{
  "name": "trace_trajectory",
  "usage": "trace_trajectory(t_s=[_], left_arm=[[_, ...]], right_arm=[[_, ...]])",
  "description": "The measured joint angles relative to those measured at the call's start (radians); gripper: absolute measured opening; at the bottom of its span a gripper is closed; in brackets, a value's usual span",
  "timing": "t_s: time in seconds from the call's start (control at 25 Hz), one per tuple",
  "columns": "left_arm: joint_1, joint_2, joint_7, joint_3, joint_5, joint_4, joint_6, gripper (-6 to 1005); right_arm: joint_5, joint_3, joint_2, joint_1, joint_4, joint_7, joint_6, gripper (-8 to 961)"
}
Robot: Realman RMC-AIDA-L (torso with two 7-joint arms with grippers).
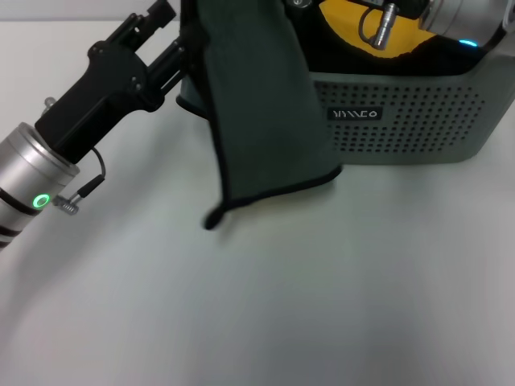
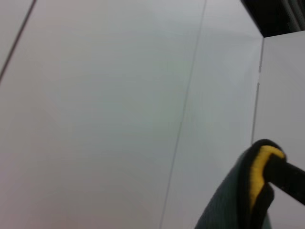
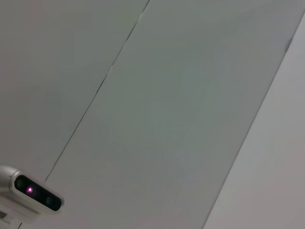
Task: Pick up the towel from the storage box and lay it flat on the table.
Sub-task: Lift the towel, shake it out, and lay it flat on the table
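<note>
On the left of the head view, the left arm reaches in from the left edge toward the top, its silver wrist with a green light low down and its black gripper (image 1: 173, 36) up near the top edge. The gripper holds the upper edge of the towel (image 1: 257, 104), which hangs from it with its dark grey-green face outward. The cloth drapes down in front of the left end of the box (image 1: 418, 121) and its lower part, with the black piped edge, hangs over the white desk (image 1: 257, 305); one bottom corner hangs free above the desk just left of the box's front wall. In the left wrist view the same towel (image 2: 238, 200) shows as a bunched fold, grey-green outside with a strip of yellow and black piping, pinched against a black finger (image 2: 288, 176); behind it is only a pale panelled surface, probably a ceiling or wall.

Further right, the box stands on the desk, its perforated front wall bearing a small black logo plate (image 1: 355, 114) with white letters. Inside it, a yellow cloth (image 1: 346, 24) with dark edging lies below the rim.

At the top right, the right arm hangs over the box, showing a silver body with a blue light and a metal connector; its gripper is out of sight. The right wrist view shows only a pale panelled surface and a small white device (image 3: 28, 193) with a pink light.
</note>
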Motion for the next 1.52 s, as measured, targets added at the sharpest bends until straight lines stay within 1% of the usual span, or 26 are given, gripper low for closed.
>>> trace_trajectory(t_s=[0.36, 0.64, 0.96, 1.16, 1.28, 1.52], left_arm=[[0.027, 0.003, 0.019, 0.000, -0.013, -0.001, -0.002, 636], [0.033, 0.006, 0.024, -0.001, -0.028, 0.000, -0.006, 636], [0.032, 0.004, 0.059, 0.002, -0.036, -0.012, -0.041, 636], [0.034, 0.002, 0.076, 0.002, -0.036, -0.031, -0.050, 636], [0.031, 0.002, 0.096, 0.000, -0.036, -0.050, -0.053, 636], [0.030, 0.003, 0.099, 0.009, -0.023, -0.052, -0.055, 636]], right_arm=[[0.000, 0.016, -0.007, -0.027, -0.032, -0.002, 0.000, 29], [0.000, 0.028, -0.010, -0.033, -0.034, -0.003, -0.018, 30], [-0.025, 0.056, -0.011, -0.035, -0.036, 0.002, -0.116, 32], [-0.025, 0.064, -0.013, -0.043, -0.049, 0.003, -0.135, 33], [-0.026, 0.067, -0.015, -0.077, -0.090, 0.003, -0.136, 34], [-0.040, 0.083, -0.019, -0.129, -0.138, 0.011, -0.145, 35]])
